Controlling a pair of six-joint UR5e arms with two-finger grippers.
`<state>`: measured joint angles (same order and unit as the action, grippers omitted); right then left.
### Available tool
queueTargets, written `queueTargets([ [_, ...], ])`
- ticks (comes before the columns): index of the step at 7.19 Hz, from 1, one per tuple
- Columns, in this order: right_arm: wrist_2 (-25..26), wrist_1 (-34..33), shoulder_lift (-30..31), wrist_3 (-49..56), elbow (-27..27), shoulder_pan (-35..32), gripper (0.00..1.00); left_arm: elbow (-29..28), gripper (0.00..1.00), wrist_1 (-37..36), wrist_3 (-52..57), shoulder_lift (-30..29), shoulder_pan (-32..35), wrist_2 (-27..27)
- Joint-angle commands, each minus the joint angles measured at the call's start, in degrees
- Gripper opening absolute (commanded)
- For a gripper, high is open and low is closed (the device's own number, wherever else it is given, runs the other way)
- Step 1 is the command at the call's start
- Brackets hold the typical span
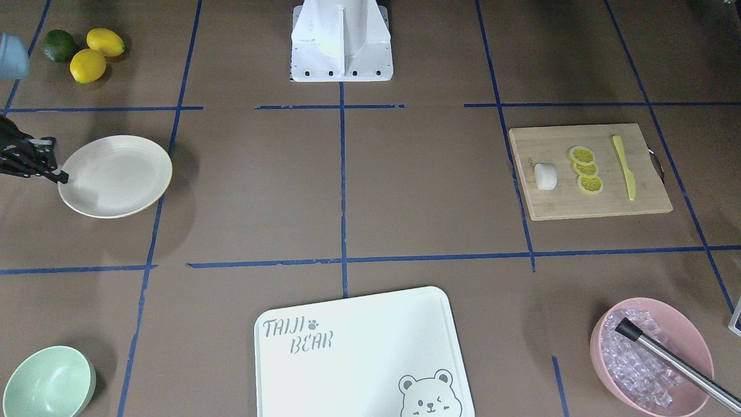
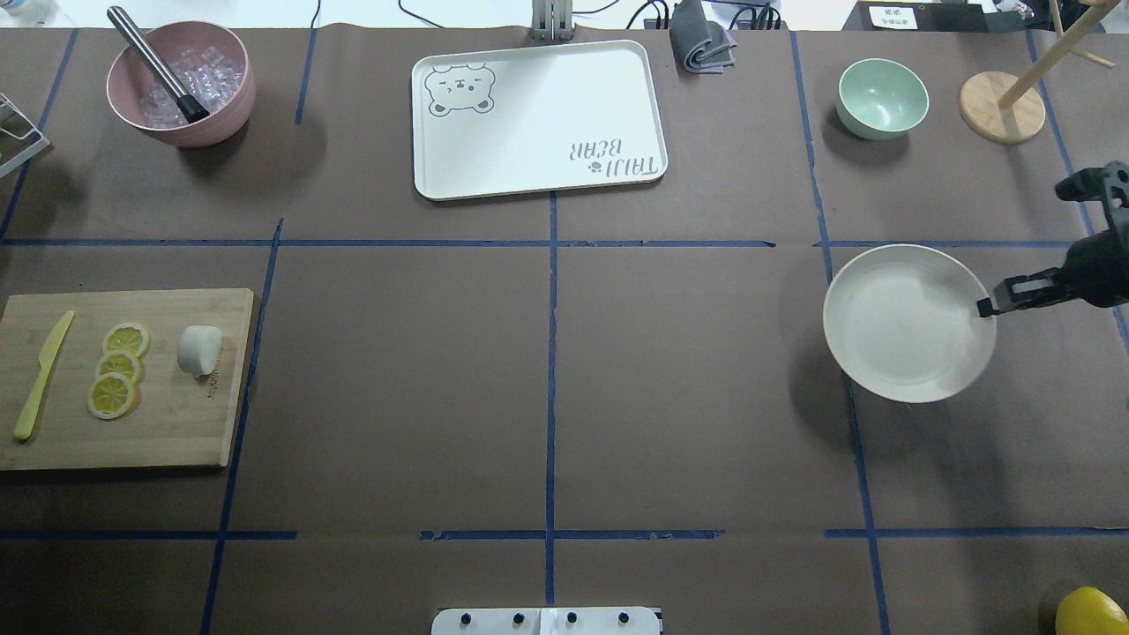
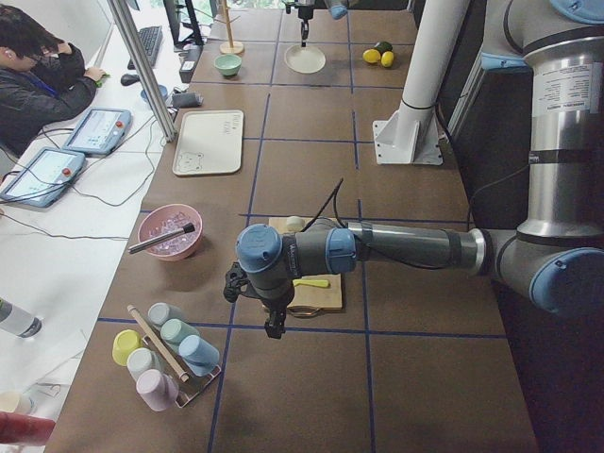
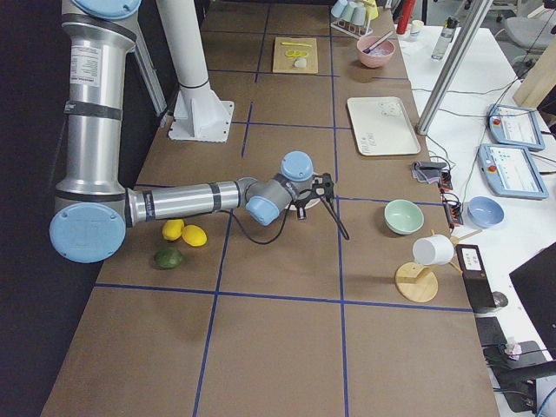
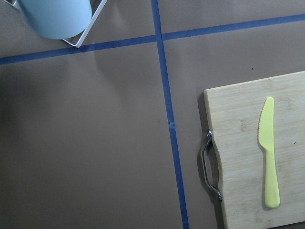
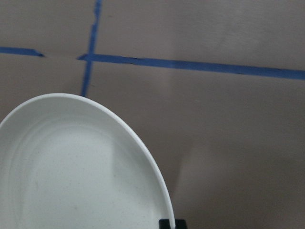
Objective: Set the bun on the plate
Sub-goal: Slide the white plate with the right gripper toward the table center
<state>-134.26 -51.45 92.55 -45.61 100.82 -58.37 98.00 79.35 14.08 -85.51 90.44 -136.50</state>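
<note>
The bun (image 2: 199,349) (image 1: 545,176) lies on a bamboo cutting board (image 2: 176,423) beside three lemon slices (image 2: 117,369), and no gripper touches it. Far across the table the plate (image 2: 908,322) (image 1: 116,176) hangs slightly above its shadow, with my right gripper (image 2: 988,306) (image 1: 61,176) shut on its rim. The right wrist view shows the plate (image 6: 71,167) with one fingertip (image 6: 167,223) on the edge. My left gripper (image 3: 275,326) shows only in the exterior left view, above the table past the board's handle end; I cannot tell if it is open or shut.
A yellow knife (image 2: 40,375) lies on the board. A bear-printed white board (image 2: 538,119), a pink bowl of ice (image 2: 181,84), a mint-green bowl (image 2: 882,97), a wooden stand (image 2: 1001,106), and lemons and a lime (image 1: 87,49) stand around the table's edges.
</note>
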Motion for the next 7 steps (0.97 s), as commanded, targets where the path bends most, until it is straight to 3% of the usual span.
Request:
queueTargets([
  [1,5.28,-2.40,-14.09,-18.29,-0.88,11.74,0.01,0.00,1.00,-0.07,-0.02,0.00,0.00,0.00],
  [3,12.67,-15.71,-27.36,-25.11,-2.99,18.97,0.02,0.00,1.00,-0.07,-0.02,0.00,0.00,0.00],
  [5,19.43,-17.45,-33.46,-31.79,-6.93,25.21,0.02,0.00,1.00,-0.16,-0.02,0.00,0.00,0.00],
  [7,23.85,-17.45,-34.89,-34.36,-8.53,28.65,0.07,-0.09,1.00,-0.25,-0.02,0.00,0.00,0.00],
])
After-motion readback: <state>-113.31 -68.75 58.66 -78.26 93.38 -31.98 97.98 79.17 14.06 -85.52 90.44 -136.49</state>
